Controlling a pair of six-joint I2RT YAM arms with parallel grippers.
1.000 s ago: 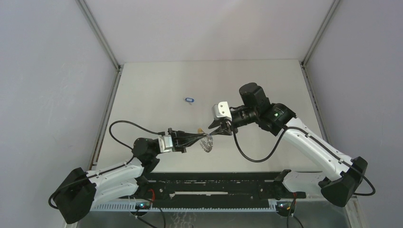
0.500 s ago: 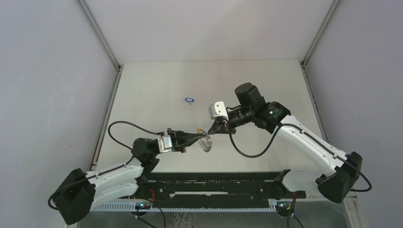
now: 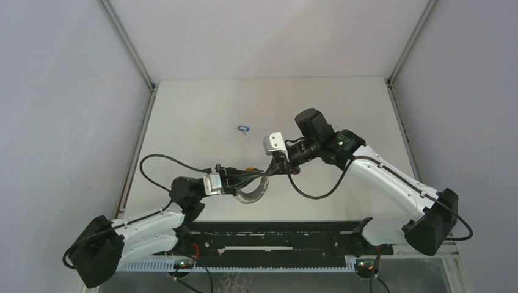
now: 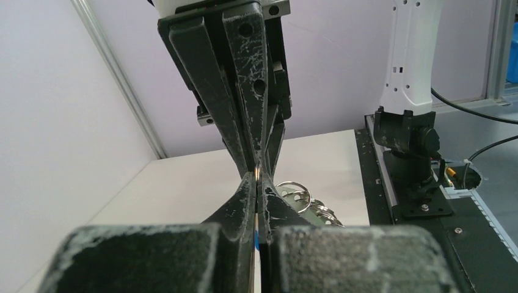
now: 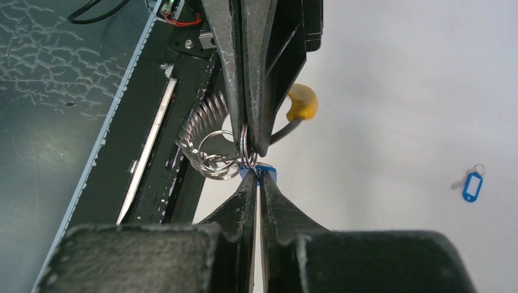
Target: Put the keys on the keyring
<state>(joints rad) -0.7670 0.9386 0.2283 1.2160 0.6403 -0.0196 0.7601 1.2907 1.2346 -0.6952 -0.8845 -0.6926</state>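
Grey walls [image 3: 61,91] box in a pale table [image 3: 201,110]. Left claw [image 3: 261,177] is clenched on the keyring [image 3: 251,196], its loop drooping beneath; right claw [image 3: 272,171], meeting it tip to tip, is clamped on a blue-tagged key [image 5: 261,171], hard against the keyring. Spare key [image 3: 244,129] lies well beyond both claws, untouched.

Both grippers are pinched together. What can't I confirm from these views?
- Which gripper clamps the blue tag: both wrist views show only a sliver of it, and the shut jaws hide the rest.
- Whether the tag is threaded onto the keyring: in the right wrist view the left gripper covers the junction.
- Top view: where the grippers meet is too small to read.
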